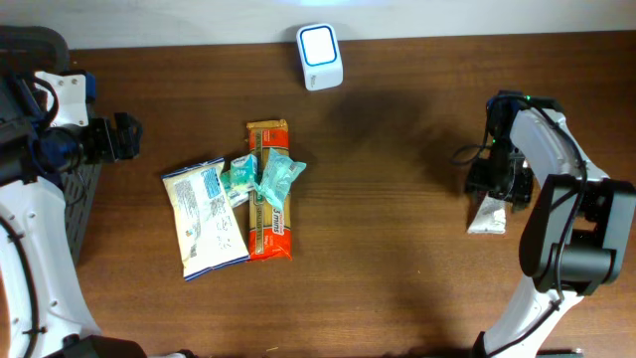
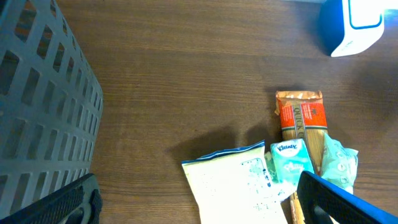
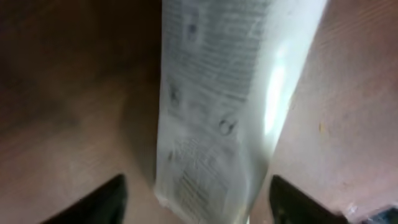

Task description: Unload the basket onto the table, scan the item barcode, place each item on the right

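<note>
A white printed packet (image 1: 487,219) lies on the table at the right. It fills the middle of the right wrist view (image 3: 217,99), blurred, with small print on it. My right gripper (image 1: 500,189) (image 3: 199,199) is open just above it. Both dark fingers stand clear of the packet's sides, with bare wood showing in the gaps. The white and blue scanner (image 1: 320,57) (image 2: 351,25) stands at the table's far edge. My left gripper (image 1: 124,137) (image 2: 199,205) is open at the far left, holding nothing.
A pile lies left of centre: a white and blue bag (image 1: 206,217), a tissue pack (image 1: 238,177), an orange pasta pack (image 1: 268,199) and a teal packet (image 1: 280,174). A dark slatted basket (image 2: 43,106) stands at the left table edge.
</note>
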`<state>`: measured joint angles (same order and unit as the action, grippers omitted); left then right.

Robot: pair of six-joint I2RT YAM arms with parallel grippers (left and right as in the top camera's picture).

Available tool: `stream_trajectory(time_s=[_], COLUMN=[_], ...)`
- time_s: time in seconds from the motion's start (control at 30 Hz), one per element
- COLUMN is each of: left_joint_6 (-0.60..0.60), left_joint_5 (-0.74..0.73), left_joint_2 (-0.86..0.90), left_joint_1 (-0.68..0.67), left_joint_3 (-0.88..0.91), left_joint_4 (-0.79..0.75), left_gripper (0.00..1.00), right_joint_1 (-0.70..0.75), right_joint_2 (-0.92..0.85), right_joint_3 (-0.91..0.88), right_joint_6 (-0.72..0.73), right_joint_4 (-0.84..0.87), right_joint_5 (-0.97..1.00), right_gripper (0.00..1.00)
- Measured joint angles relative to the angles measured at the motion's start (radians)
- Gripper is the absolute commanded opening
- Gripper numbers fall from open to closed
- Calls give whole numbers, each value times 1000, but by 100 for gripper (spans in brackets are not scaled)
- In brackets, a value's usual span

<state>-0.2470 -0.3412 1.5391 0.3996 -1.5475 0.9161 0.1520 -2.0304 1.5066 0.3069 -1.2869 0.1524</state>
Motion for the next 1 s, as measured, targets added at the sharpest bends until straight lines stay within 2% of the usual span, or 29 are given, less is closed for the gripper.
stream_trajectory(time_s=[0.1,0.17,0.27,0.33,0.47,0.63,0.7,0.77,0.8,0.87,0.93,0.97,1.0], left_joint_6=[0,0,0,0,0,0,0,0,0,0,0,0,0], left_joint_5=[0,0,0,0,0,0,0,0,0,0,0,0,0], left_joint_2=[0,0,0,0,0,0,0,0,0,0,0,0,0], left_joint_1=[0,0,0,0,0,0,0,0,0,0,0,0,0], left_joint_3=[0,0,0,0,0,0,0,0,0,0,0,0,0], left_joint_4=[1,0,-1,1,0,0,1,0,0,0,0,0,0], left_gripper=[99,99,99,99,99,99,99,99,99,99,99,99,99], right_joint_1=[-10,-56,-243,-413,-586,-680,-699,-720,-727,-747,-767,-769,-770], right_joint_2=[7,10,12,11,-16,-94,-150,-191,-195,-196,-196,-196,-196], right_joint_3=[210,309,304,262,208,203,202,196,196,196,196,196,196], right_joint_6=[-83,-122,-95,-8,178,243,273,289,293,295,295,298,289], right_joint_4=[-91,-55,135,267,446,510,586,662,674,689,690,690,689], right_joint_5=[-148,-320,-532,-583,-600,-595,-595,-595,-595,-580,-555,-543,-536], right_gripper=[74,77,100,99,99,99,100,92,77,66,41,33,31])
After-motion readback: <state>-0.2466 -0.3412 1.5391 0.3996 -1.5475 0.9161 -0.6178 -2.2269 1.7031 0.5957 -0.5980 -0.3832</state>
